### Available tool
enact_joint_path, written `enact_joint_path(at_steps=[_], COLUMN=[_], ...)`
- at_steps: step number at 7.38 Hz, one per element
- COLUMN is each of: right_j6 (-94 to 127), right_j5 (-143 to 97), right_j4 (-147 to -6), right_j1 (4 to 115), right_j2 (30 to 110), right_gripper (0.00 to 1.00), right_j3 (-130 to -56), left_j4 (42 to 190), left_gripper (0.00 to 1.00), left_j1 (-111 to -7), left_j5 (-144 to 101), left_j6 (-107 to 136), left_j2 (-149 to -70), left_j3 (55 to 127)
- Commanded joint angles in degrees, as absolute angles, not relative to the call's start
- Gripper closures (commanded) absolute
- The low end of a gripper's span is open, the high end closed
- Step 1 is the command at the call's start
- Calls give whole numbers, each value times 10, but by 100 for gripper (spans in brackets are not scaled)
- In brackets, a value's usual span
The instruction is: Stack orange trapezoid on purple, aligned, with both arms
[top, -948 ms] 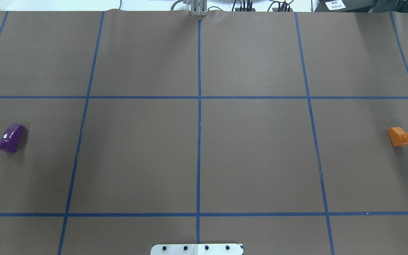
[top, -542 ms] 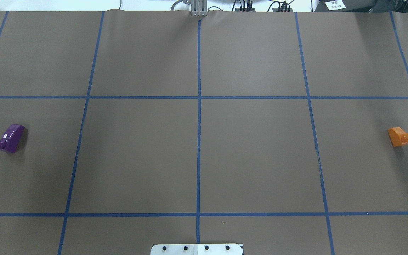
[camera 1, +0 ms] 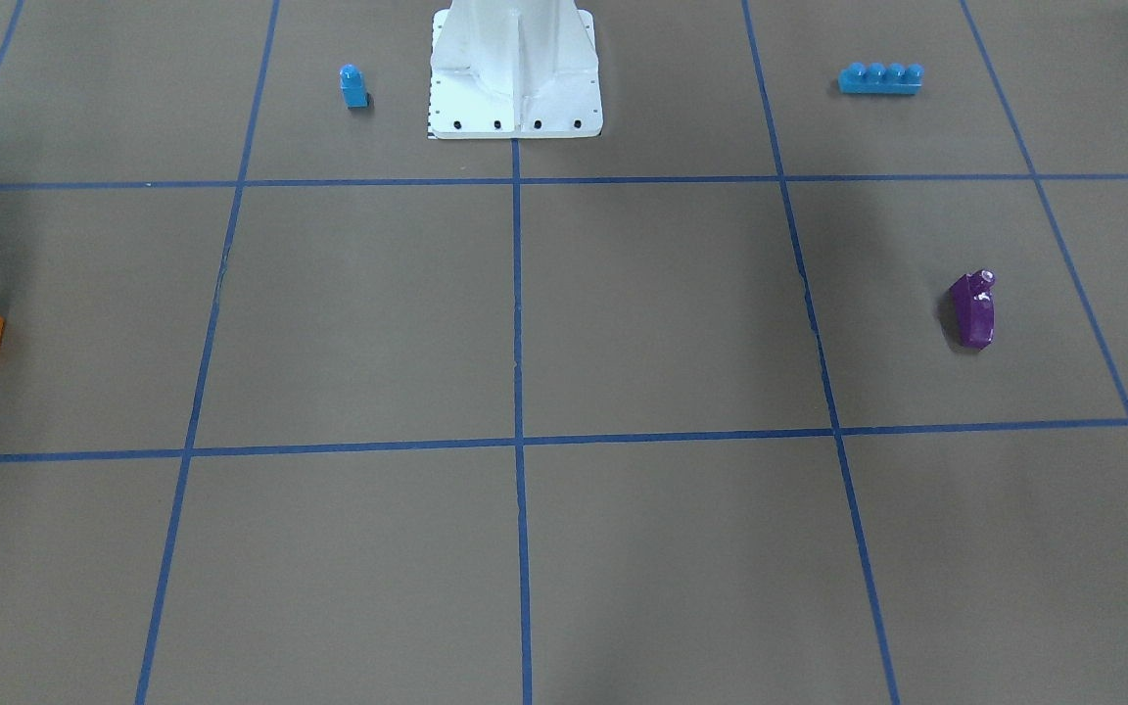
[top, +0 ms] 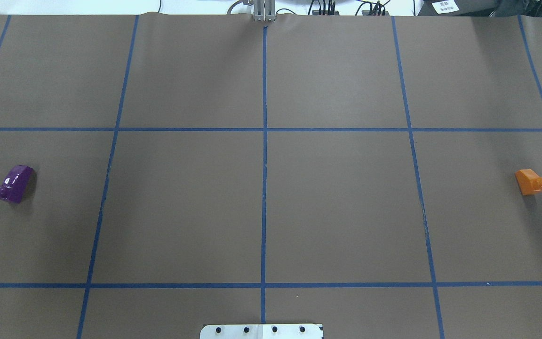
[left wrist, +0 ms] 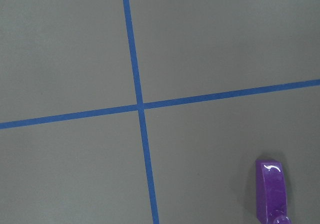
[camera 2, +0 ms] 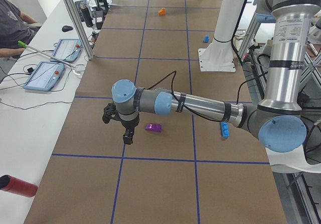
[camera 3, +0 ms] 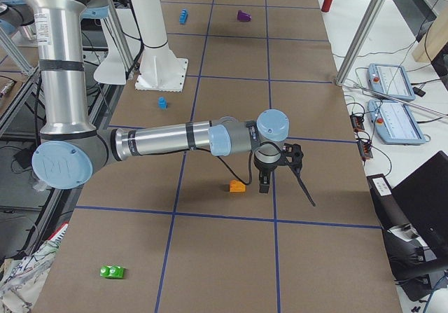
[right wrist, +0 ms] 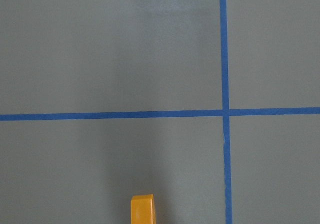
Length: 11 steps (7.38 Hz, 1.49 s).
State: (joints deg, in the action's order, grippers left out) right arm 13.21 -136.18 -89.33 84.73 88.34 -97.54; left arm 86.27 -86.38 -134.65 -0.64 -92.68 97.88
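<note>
At the left end of the brown paper-covered surface [top: 337, 202], marked into squares by blue tape lines [top: 264, 188], the small glossy purple plastic block with slanted sides [top: 13, 183] sits alone inside its square, clear of the tape. The side camera at that end shows the grey-and-silver left arm [camera 2: 200, 105] stretched out high over the surface, its black tool [camera 2: 128, 138] pointing down near the purple block [camera 2: 153, 128] but apart from it, on the side away from the robot. Whether that tool is spread or pressed together cannot be told from here. The left wrist camera catches the block [left wrist: 271, 194] only in its lower right corner.

Near the robot's white pedestal [camera 1: 515, 69] stand a long blue four-stud brick [camera 1: 880, 78] on the left-arm side and a small blue single-stud block [camera 1: 353, 86] on the right-arm side.

Far across the surface, at its right end, the small glossy orange plastic trapezoid block [top: 530, 181] rests in its own square — well apart from the purple one. The grey-and-silver right arm [camera 3: 168, 139] reaches out beside it, its black tool [camera 3: 264, 185] hanging just beside the orange block [camera 3: 237, 185] without gripping it; its jaw state cannot be told either. The right wrist camera shows only the block's top edge [right wrist: 142, 209] at the bottom of the frame. A small green block [camera 3: 112, 272] lies at the near end of that side view.
</note>
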Motion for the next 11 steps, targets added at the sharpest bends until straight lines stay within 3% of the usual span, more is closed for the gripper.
enact_joint_path(at_steps=[1, 4, 8, 11], right_j6=[132, 133, 133, 132], right_j5=[-1361, -1363, -1363, -1363], right_j4=[-893, -893, -893, -893], right_j1=[847, 847, 846, 841], right_j2=[887, 887, 887, 887], right_gripper=[0, 0, 0, 0], right_j3=[-976, -977, -975, -971], left_j4=[864, 864, 952, 979], left_gripper=[0, 0, 0, 0], left_j1=[-861, -813, -694, -643], left_j5=[-1348, -1348, -1341, -1340], left_j6=[-6, -4, 211, 221], left_j2=[-923, -923, -916, -914], left_j3=[981, 985, 1002, 972])
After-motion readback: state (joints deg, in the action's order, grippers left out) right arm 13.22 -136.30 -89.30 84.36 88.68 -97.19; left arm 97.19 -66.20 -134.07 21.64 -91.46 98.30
